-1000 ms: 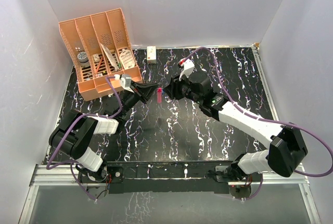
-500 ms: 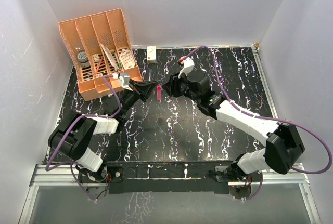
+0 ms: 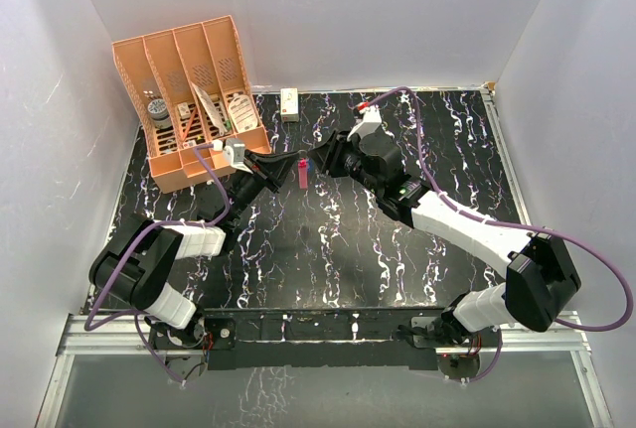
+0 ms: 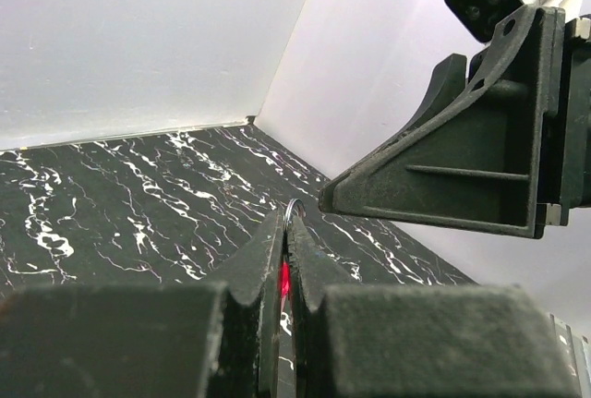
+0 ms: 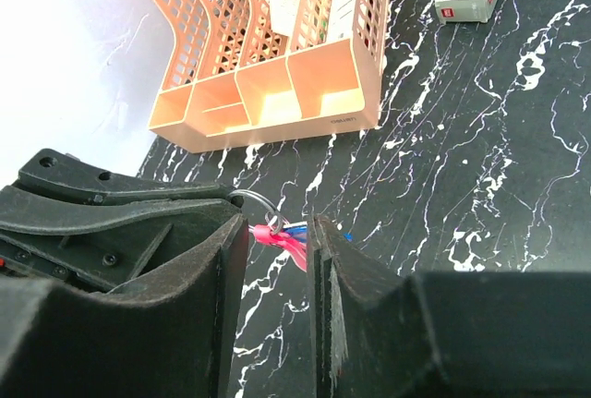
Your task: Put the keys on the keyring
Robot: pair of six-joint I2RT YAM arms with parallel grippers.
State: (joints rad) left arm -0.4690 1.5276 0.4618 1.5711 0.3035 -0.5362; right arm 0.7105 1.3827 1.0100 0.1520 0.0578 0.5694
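My left gripper is shut on the keyring, a red-pink tag with a thin metal ring, held above the black table. In the left wrist view the ring pokes out past the left gripper and red shows between the pressed fingers. My right gripper faces it tip to tip. In the right wrist view the red tag and a blue-headed key lie in the gap of the right gripper, whose jaws stand apart. I cannot tell whether the key is on the ring.
An orange desk organizer with several compartments stands at the back left, close behind the left gripper. A small white box lies at the back wall. White walls close in the table on three sides.
The right gripper has swung a little toward the back wall and closer to the keyring. The left gripper has lifted the keyring slightly the same way.
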